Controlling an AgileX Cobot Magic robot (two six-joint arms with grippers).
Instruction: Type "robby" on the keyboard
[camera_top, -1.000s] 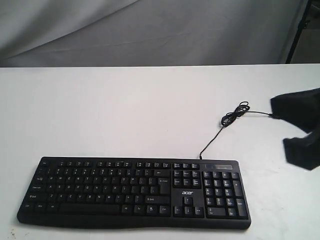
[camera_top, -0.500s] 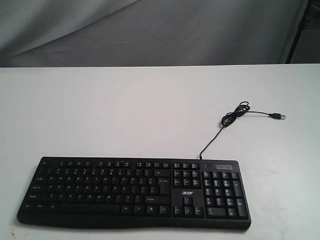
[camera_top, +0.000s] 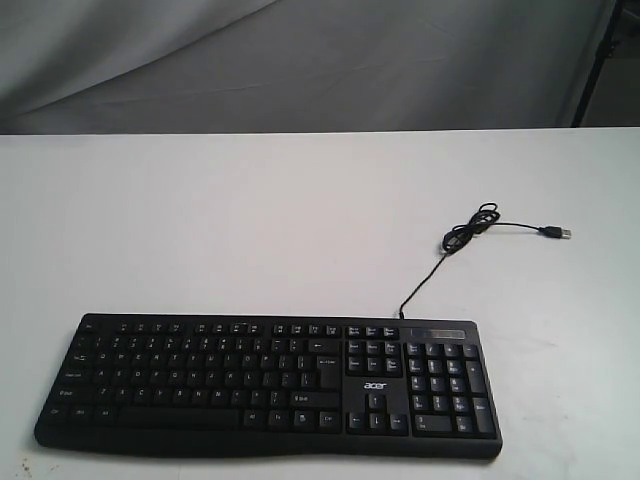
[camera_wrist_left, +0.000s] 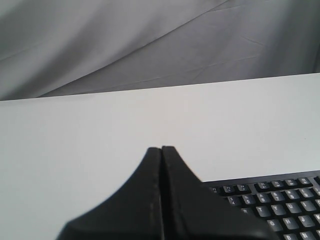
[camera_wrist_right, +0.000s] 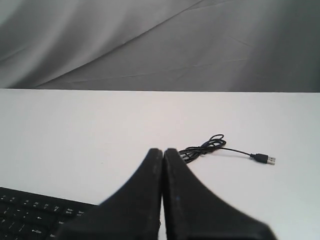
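Keyboard, blk, flat on counter. L pincer & R pincer: tips pressed together, empty. Risk: blunt tip lands off-centre, types neighbour letter.

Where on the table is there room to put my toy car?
The widest bare patch of the table lies beyond the keyboard, left of the cable. A smaller one sits right of the keyboard, below the USB plug. The near edge is crowded.
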